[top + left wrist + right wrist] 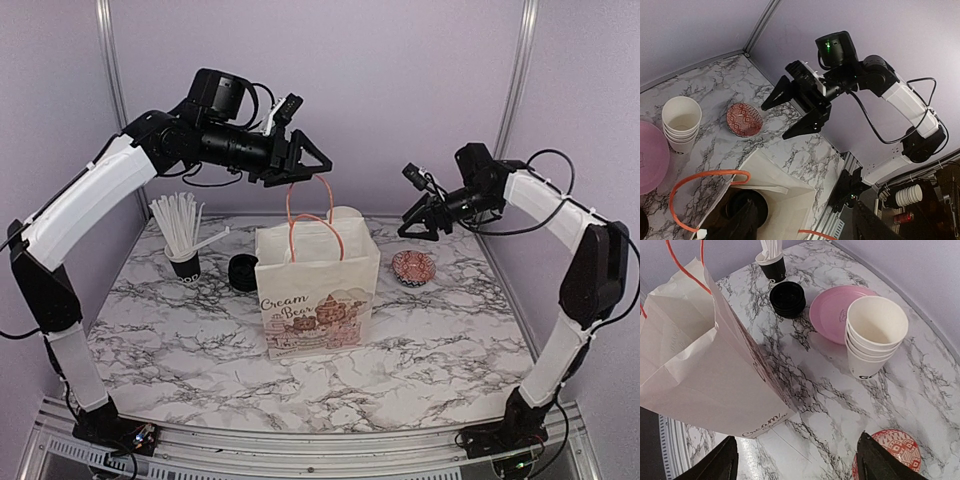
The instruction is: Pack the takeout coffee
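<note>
Barely visible inside the bag [775,175], a takeout coffee [752,200] shows only its lid; left claw [306,170] and right claw [774,121] gape empty.

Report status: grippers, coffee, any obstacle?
Both open: left gripper above bag, right gripper off to side. Dark lid inside bag, likely coffee. Orange handles near left gripper.

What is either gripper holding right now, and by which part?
Nothing is held. The left gripper hangs open above the paper bag, and the right gripper is open and empty in the air.
</note>
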